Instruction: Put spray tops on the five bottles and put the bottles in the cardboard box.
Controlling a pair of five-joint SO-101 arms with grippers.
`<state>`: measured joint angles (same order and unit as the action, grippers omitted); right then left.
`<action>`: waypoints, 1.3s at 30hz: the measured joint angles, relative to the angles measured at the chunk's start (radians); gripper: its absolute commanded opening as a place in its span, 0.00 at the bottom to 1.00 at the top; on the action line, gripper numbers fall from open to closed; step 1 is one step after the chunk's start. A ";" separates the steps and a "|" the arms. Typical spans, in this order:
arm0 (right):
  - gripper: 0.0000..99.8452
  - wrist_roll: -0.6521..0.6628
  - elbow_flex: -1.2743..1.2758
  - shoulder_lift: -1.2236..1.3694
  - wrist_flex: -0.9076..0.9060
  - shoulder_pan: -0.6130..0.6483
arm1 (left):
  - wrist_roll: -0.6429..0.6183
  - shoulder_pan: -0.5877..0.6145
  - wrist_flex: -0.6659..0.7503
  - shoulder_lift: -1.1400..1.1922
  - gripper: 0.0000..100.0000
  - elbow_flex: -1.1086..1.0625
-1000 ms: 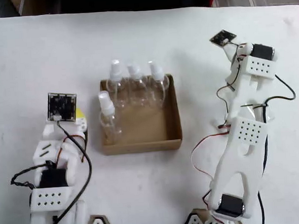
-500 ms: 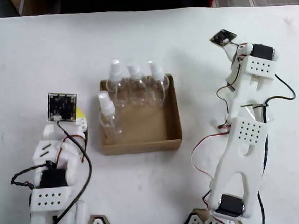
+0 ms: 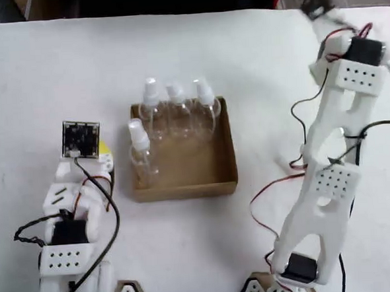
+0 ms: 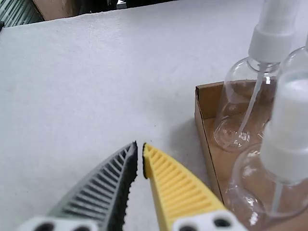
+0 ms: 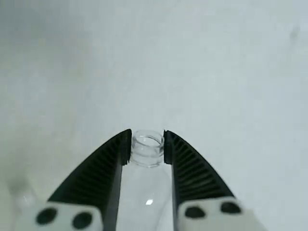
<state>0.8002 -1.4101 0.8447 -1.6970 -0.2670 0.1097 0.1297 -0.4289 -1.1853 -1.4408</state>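
Observation:
Several clear bottles with white spray tops (image 3: 177, 111) stand in the cardboard box (image 3: 227, 178) at mid-table, three along its far wall and one (image 3: 141, 152) at its left wall. My right arm (image 3: 332, 171) stretches to the table's far right corner. Its gripper (image 5: 147, 138) is shut on the neck of a clear bottle (image 5: 147, 192) that has no top. My left gripper (image 4: 140, 150) rests shut and empty on the cloth just left of the box, whose corner (image 4: 204, 120) and two capped bottles (image 4: 245, 96) stand close by.
White cloth covers the table (image 3: 45, 76). Its far edge (image 3: 141, 15) runs close behind the right arm's wrist (image 3: 352, 70). Loose wires (image 3: 270, 188) hang beside the right arm. Both arm bases sit at the near edge.
The right arm has lifted and stretched away toward the far right corner of the table. The left arm and the box with its bottles have not moved.

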 measured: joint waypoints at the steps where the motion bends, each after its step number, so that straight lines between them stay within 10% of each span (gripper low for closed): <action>1: 0.02 -0.018 0.000 -0.040 0.000 0.000 | 0.000 0.000 0.000 0.000 0.02 0.000; 20: 0.02 -0.224 0.018 -0.611 -0.005 0.000 | 0.000 0.000 0.000 0.000 0.02 0.000; 39: 0.02 -0.226 0.707 -1.332 0.025 0.189 | 0.000 0.000 0.000 0.000 0.02 0.000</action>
<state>0.5746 -0.7027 -0.4872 -1.6724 -0.0783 0.1097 0.1297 -0.4289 -1.1853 -1.4408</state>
